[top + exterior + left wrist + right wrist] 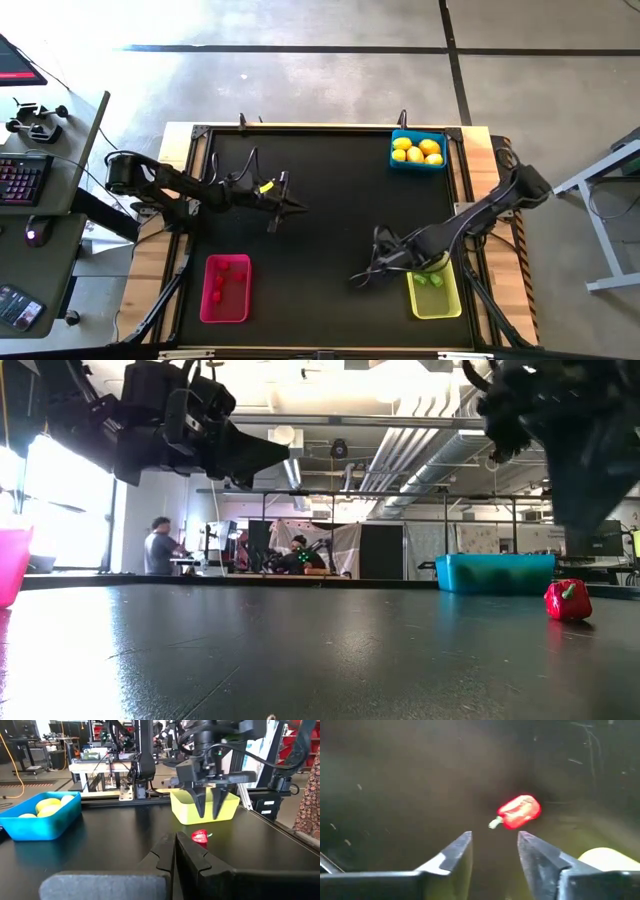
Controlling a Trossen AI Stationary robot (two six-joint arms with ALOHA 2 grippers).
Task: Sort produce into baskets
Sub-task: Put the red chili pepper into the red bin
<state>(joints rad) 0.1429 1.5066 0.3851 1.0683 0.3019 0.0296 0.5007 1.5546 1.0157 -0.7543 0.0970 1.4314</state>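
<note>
Black and bare, the surface fills the near part of the low view, with a pink-red basket at its near left corner holding several small red pieces.

Above the left middle of the surface hangs the left claw, its fingers pressed together with nothing between them; it is raised clear of the surface, as the low view shows it high in the air. Its own wrist view looks across to the other arm.

At the far right corner stands the bright blue basket, filled with yellow lemon-like pieces.

On the near right, a single red piece with a green stem lies on the bare surface, just beside the yellow-green basket and outside it. The right claw hangs over this spot, pointing down, with its two fingers standing apart and holding nothing; in the right wrist view the red piece sits just beyond the gap between the fingertips, untouched. In the left wrist view the same claw hangs just above the red piece, in front of the yellow-green basket. Inside that basket lie a few small green pieces at its far end, partly hidden by the right arm.

Beyond the surface, people stand at benches in the room.
</note>
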